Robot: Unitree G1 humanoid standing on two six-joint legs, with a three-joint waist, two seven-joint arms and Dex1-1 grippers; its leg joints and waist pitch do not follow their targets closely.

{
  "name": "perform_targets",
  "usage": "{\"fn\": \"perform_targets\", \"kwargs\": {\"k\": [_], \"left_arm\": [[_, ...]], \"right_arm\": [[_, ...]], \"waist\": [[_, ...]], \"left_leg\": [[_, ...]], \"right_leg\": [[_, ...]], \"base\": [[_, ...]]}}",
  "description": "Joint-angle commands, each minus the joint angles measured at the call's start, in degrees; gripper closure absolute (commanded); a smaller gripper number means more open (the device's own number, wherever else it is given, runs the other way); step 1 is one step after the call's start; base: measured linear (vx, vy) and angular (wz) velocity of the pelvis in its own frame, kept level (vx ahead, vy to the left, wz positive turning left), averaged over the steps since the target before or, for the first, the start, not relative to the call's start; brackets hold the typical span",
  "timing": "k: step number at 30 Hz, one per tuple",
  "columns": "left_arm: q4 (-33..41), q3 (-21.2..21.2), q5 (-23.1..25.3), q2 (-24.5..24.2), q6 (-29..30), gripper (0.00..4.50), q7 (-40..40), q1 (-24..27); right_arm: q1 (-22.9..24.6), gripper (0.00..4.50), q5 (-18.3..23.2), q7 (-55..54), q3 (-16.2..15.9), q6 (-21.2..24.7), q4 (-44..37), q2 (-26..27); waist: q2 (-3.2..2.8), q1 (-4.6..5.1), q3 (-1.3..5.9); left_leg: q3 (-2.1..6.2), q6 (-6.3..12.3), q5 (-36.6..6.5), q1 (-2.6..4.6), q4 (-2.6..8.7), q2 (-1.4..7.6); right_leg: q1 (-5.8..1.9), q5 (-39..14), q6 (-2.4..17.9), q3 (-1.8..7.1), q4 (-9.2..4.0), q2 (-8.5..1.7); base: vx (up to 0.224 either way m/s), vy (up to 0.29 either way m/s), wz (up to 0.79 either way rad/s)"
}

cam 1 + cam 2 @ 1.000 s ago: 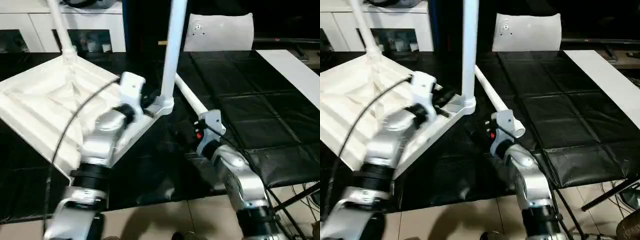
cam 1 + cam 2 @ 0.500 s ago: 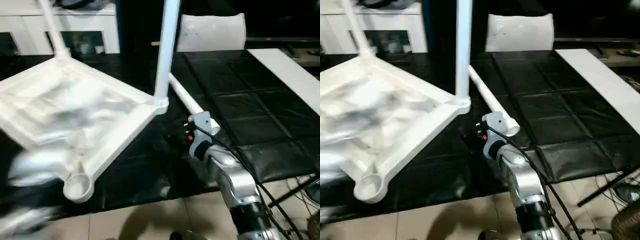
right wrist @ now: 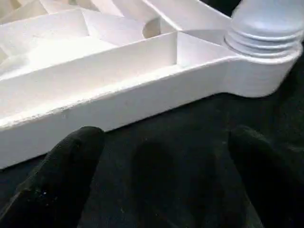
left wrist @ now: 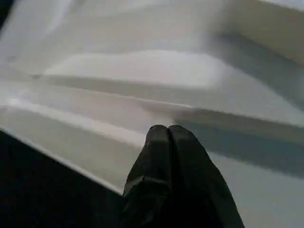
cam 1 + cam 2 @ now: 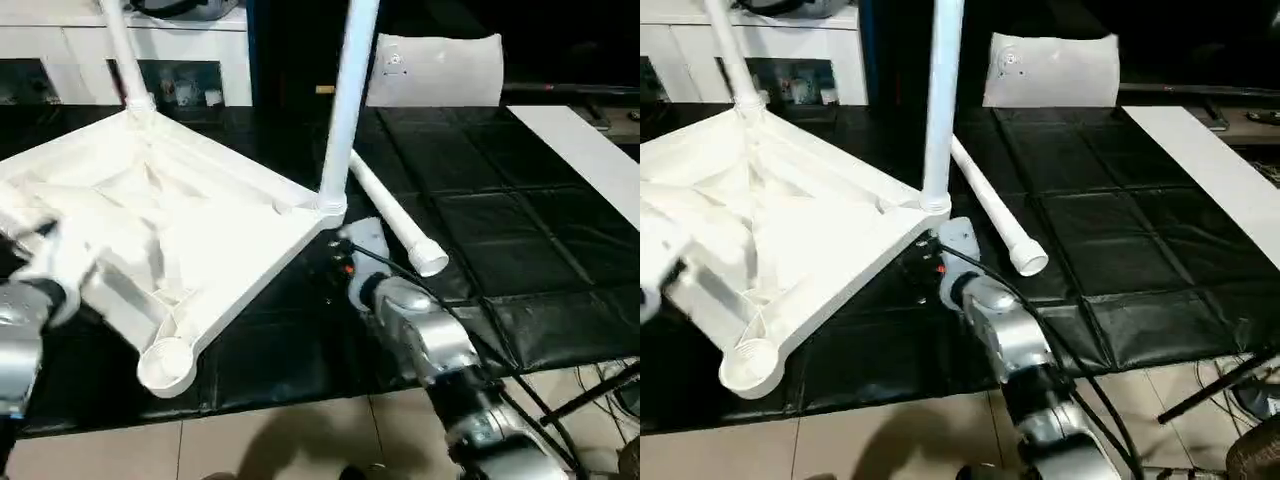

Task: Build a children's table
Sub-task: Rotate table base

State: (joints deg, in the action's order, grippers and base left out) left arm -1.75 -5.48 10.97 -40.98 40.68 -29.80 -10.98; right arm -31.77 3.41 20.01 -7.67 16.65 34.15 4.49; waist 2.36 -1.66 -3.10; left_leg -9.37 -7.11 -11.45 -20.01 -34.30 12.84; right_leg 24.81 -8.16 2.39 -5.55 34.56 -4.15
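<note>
A: Where does the tabletop (image 5: 150, 215) sit?

B: Upside down on the black mat (image 5: 520, 240), ribs up, spanning nine to twelve o'clock in the head view; one leg (image 5: 345, 100) stands upright in the corner socket near centre; a second leg (image 5: 125, 50) rises from the far corner at eleven o'clock; the near socket (image 5: 165, 362) at seven o'clock is empty.

A: Any loose parts?

B: A third leg (image 5: 395, 222) lies on the mat, just beside the standing one, running toward four o'clock.

A: Grippers?

B: Left gripper (image 4: 167, 130): fingers pressed together, holding nothing, over the ribbed underside; right gripper (image 3: 161, 156): fingers spread wide, low over the mat, near the tabletop's edge, gripping nothing.
</note>
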Motion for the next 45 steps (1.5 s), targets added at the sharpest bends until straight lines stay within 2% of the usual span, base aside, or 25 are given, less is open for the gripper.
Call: {"fn": "perform_targets", "kwargs": {"k": [1,6,8,9,10,11,12,13,17,20,21,22,23,24,25,26,29,31,32,33,36,39,42,43,45], "left_arm": [[3.6,2.0,-2.6,-1.2,3.9,4.43,-4.6,0.3],[6.6,4.0,-6.3,-2.2,7.0,4.43,-10.3,0.9],[10.8,6.7,-11.1,-4.0,8.5,4.43,-17.8,1.7],[14.2,9.4,-14.6,-5.8,6.3,4.43,-24.7,3.4],[14.9,9.9,-15.2,-6.2,5.7,4.43,-26.2,3.7],[16.8,11.2,-17.1,-7.6,6.2,4.43,-29.5,4.9],[18.0,11.9,-18.4,-8.5,6.7,4.43,-31.6,5.7],[20.3,13.3,-20.8,-9.7,6.5,4.43,-35.2,6.6],[21.0,13.0,-25.2,-4.8,4.2,4.43,-37.4,4.4],[19.8,13.0,-26.1,-1.9,5.1,4.43,-35.8,2.1],[14.9,14.4,-23.4,2.3,1.6,4.43,-32.2,-1.6],[14.9,14.4,-23.4,2.3,1.6,4.43,-32.2,-1.6],[5.2,14.4,-18.2,8.3,-4.8,4.43,-23.3,-6.9],[2.8,14.2,-16.8,9.4,-6.3,4.43,-20.8,-8.2],[0.7,14.0,-15.6,10.2,-7.8,4.43,-18.5,-9.3],[-1.6,13.9,-14.3,10.7,-9.7,4.43,-16.1,-10.5],[-10.9,13.4,-9.3,11.6,-15.6,4.43,-6.8,-15.2],[-15.2,13.1,-7.9,11.6,-18.5,4.43,-2.9,-17.1],[-16.0,12.7,-8.1,11.7,-19.4,4.43,-2.0,-17.5],[-17.0,12.3,-8.3,12.0,-20.1,4.43,-1.5,-17.8],[-18.6,11.0,-8.6,12.9,-23.1,4.43,-1.6,-17.8],[-16.5,6.5,-13.5,15.4,-24.4,4.43,-1.5,-15.9],[-12.8,1.4,-18.7,18.6,-23.5,4.26,1.2,-13.0],[-8.6,-2.2,-21.6,21.6,-21.4,4.26,5.4,-10.1],[-5.3,-4.3,-22.5,23.8,-18.3,4.03,9.0,-8.1]], "right_arm": [[-2.7,0.00,-0.6,0.0,-0.7,-2.4,4.7,1.2],[-4.7,0.00,-0.5,0.0,-0.4,-3.6,8.9,2.5],[-6.2,0.00,-0.7,0.3,-0.2,-4.9,12.2,3.2],[-7.0,0.00,-0.8,0.6,-0.2,-5.7,14.0,3.5],[-7.2,0.00,-0.8,0.6,-0.2,-5.9,14.5,3.6],[-7.3,0.00,-1.0,0.7,-0.3,-6.2,15.0,3.6],[-7.4,0.00,-1.0,0.7,-0.4,-6.3,15.2,3.6],[-7.7,0.00,-1.1,0.8,-0.5,-6.7,16.0,3.6],[-8.3,0.00,-0.9,0.9,-0.2,-7.4,17.1,3.6],[-9.0,0.00,-1.0,1.0,0.3,-8.4,18.8,3.7],[-9.3,0.00,-1.2,0.9,0.6,-9.1,19.6,3.6],[-9.3,0.00,-1.2,0.9,0.6,-9.1,19.6,3.6],[-9.4,0.00,-1.3,0.7,0.8,-9.5,19.8,3.5],[-9.3,0.00,-1.3,0.7,0.8,-9.5,19.7,3.5],[-9.3,0.00,-1.3,0.6,0.9,-9.6,19.6,3.4],[-9.2,0.00,-1.3,0.5,1.0,-9.7,19.6,3.3],[-8.3,0.00,-1.1,0.0,1.7,-10.2,17.9,2.5],[-7.3,0.00,-1.0,-0.4,2.5,-10.2,15.8,1.8],[-6.3,0.00,-1.0,-0.4,2.6,-10.1,13.8,1.2],[-4.9,0.00,-1.2,-0.6,2.7,-10.2,11.0,0.4],[-2.2,0.00,-0.8,-0.7,3.1,-9.8,5.2,-0.8],[2.2,0.00,0.2,-0.1,3.8,-9.3,-4.6,-2.3],[6.5,0.00,0.7,-0.3,4.4,-7.6,-13.5,-3.5],[9.8,0.00,1.1,-2.3,5.5,-6.5,-19.9,-3.5],[11.9,0.00,1.3,-4.0,6.2,-5.7,-24.0,-3.3]], "waist": [[-2.35,0.27,3.62],[-2.11,0.31,3.55],[-2.02,0.20,3.47],[-1.88,0.08,3.46],[-1.96,0.15,3.40],[-1.80,0.37,3.17],[-1.92,0.44,3.17],[-1.90,0.49,3.14],[-1.90,1.50,3.18],[-1.96,2.07,3.46],[-1.81,2.48,3.40],[-1.96,2.29,3.42],[-1.91,2.56,3.36],[-1.57,2.67,3.36],[-1.49,2.24,3.85],[-1.46,2.43,3.66],[-1.61,2.34,3.83],[-1.67,2.08,4.05],[-1.54,2.01,4.07],[-1.90,1.92,4.05],[-2.03,1.23,4.19],[-2.09,0.83,4.26],[-1.83,0.34,4.12],[-1.26,0.46,3.95],[-1.33,0.12,3.80]], "left_leg": [[-0.12,-0.10,-15.3,0.19,4.46,-0.08],[-0.15,-0.30,-15.4,0.33,4.43,-0.05],[-0.17,-0.39,-15.5,0.36,4.54,0.09],[-0.11,-0.37,-15.6,0.37,4.52,0.06],[-0.10,-0.45,-16.5,0.27,4.61,0.10],[-0.31,-0.44,-17.6,0.33,4.51,-0.03],[-0.01,-0.61,-17.8,0.11,4.68,-0.01],[0.02,-0.70,-17.9,0.13,4.67,0.04],[-0.07,-1.28,-17.7,0.15,4.42,-0.17],[-0.08,-1.12,-17.2,-0.10,4.26,-0.23],[-0.12,-0.67,-17.1,-0.31,4.25,-0.30],[-0.18,-0.60,-17.1,-0.06,3.96,-0.54],[-0.19,-0.04,-17.3,-0.21,4.01,-0.67],[-0.44,0.17,-17.4,-0.22,3.66,-0.95],[-0.38,0.29,-15.7,-0.17,3.41,-0.93],[0.01,0.45,-14.1,-1.31,3.82,-0.90],[0.24,0.79,-13.5,-0.94,3.32,-1.28],[0.27,0.97,-12.4,-0.69,3.24,-1.26],[0.27,0.97,-11.8,-0.71,3.29,-1.17],[0.41,0.75,-10.7,-0.92,3.51,-0.89],[0.39,0.61,-10.1,-0.51,3.69,-0.51],[0.29,0.61,-9.8,-0.42,3.89,-0.29],[0.11,0.87,-10.1,-0.56,3.87,-0.20],[-0.04,1.14,-10.8,-0.63,3.93,-0.27],[-0.15,1.52,-12.0,-0.40,3.92,-0.35]], "right_leg": [[-3.70,-16.9,9.1,2.91,-3.91,-2.96],[-3.42,-17.1,9.5,2.98,-3.77,-2.83],[-3.33,-16.8,10.1,3.05,-3.55,-2.86],[-3.31,-17.4,10.0,3.06,-3.60,-3.06],[-3.35,-18.5,10.0,3.13,-3.52,-3.08],[-3.06,-19.6,9.3,3.10,-3.89,-2.73],[-3.45,-20.9,8.6,3.09,-3.75,-2.97],[-3.38,-21.3,8.3,3.07,-3.76,-2.91],[-3.45,-21.9,8.1,3.07,-3.85,-2.78],[-3.66,-20.5,8.7,3.08,-3.69,-2.82],[-3.77,-20.7,8.6,3.03,-3.90,-2.73],[-3.56,-21.5,8.3,2.92,-4.13,-2.64],[-3.60,-22.5,7.6,2.83,-4.45,-2.40],[-3.56,-23.9,6.6,2.68,-4.90,-2.15],[-3.87,-24.4,5.9,2.81,-4.75,-2.61],[-4.57,-25.3,5.0,2.58,-4.62,-2.72],[-4.06,-27.3,2.9,2.50,-5.28,-2.35],[-4.05,-26.3,3.4,2.52,-5.23,-2.25],[-4.06,-25.1,3.8,2.53,-5.08,-2.21],[-4.30,-22.5,4.7,2.53,-4.63,-2.18],[-4.30,-17.3,6.3,2.62,-4.09,-2.02],[-4.45,-12.2,9.0,2.88,-3.52,-2.22],[-4.75,-12.6,8.9,2.99,-3.74,-2.46],[-4.67,-15.0,8.1,2.87,-4.02,-2.23],[-4.17,-19.5,6.2,2.68,-4.71,-2.16]], "base": [[0.000,0.000,0.00],[0.000,0.000,0.00],[0.000,0.000,0.00],[0.000,0.000,0.00],[0.000,0.000,0.00],[0.000,0.000,0.00],[0.000,0.000,0.00],[0.000,0.000,0.00],[0.000,0.000,0.00],[0.000,0.000,0.00],[0.000,0.000,0.00],[0.000,0.000,0.00],[0.000,0.000,0.00],[0.000,0.000,0.00],[0.000,0.000,0.00],[0.000,0.000,0.00],[0.000,0.000,0.00],[0.000,0.000,0.00],[0.000,0.000,0.00],[0.000,0.000,0.00],[0.000,0.000,0.00],[0.000,0.000,0.00],[0.000,0.000,0.00],[0.000,0.000,0.00],[0.000,0.000,0.00]]}}
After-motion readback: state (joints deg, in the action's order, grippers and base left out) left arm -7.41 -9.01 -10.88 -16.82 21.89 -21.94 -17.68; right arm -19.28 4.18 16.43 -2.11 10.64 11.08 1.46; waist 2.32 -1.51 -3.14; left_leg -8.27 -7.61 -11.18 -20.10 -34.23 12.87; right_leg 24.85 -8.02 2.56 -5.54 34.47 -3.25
